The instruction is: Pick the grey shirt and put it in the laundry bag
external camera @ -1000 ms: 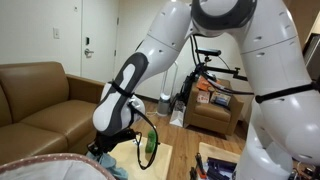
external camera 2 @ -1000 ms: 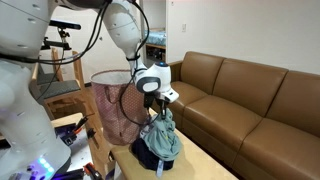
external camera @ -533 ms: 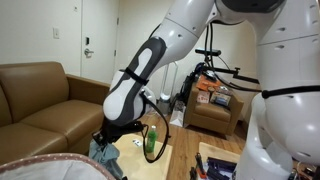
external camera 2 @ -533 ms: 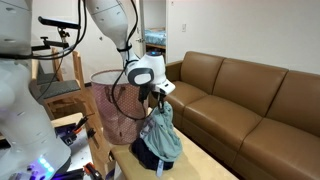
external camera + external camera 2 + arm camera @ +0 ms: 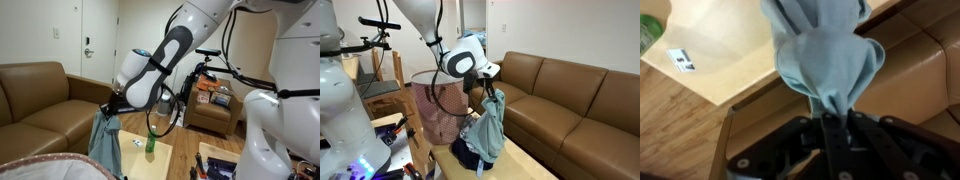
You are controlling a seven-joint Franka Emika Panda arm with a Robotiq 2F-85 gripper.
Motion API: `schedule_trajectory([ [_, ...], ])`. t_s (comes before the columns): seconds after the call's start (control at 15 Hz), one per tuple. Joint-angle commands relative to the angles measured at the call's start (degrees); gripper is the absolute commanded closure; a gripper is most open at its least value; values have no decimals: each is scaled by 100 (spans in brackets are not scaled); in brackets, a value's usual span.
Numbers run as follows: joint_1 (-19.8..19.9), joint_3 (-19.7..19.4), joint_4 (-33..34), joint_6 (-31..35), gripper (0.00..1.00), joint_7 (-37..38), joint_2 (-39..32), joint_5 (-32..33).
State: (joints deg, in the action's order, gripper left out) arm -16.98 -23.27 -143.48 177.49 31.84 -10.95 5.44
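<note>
A living room with a brown leather sofa and a light wooden table. Against 1 second ago, the gripper has climbed, and the grey shirt has been drawn up with it and hangs longer. In an exterior view, from the left, stands the pink mesh laundry bag. The shirt hangs at its 3 o'clock, over a dark clothes pile. The jaws are pinched closed on the shirt's bunched top. Its long axis runs vertical, with the gathered end at 12 o'clock and the loose hem at 6 o'clock. A green bottle stands at the shirt's 3 o'clock.
</note>
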Motion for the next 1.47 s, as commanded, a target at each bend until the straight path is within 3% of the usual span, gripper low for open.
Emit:
schedule_trajectory([
  [0.0, -1021, -1587, 176, 324, 93, 750, 231, 1608],
  [0.13, -1722, -2562, 545, 437, 93, 1310, 151, 2619],
  [0.2, -1165, -1890, 281, 310, 92, 836, 206, 1966],
  [0.33, -1570, -2424, 493, 320, 92, 1092, 209, 2412],
  [0.6, -1717, -2550, 556, 315, 93, 1158, 218, 2495],
  [0.87, -2975, -3881, 1217, 332, 93, 1615, 368, 3851],
  [1.2, -4273, -4497, 1922, 25, 93, 2037, 681, 5825],
  [1.27, -3884, -4291, 1664, 180, 93, 1673, 627, 5143],
  [1.4, -4019, -4311, 1714, 149, 92, 1772, 635, 5203],
])
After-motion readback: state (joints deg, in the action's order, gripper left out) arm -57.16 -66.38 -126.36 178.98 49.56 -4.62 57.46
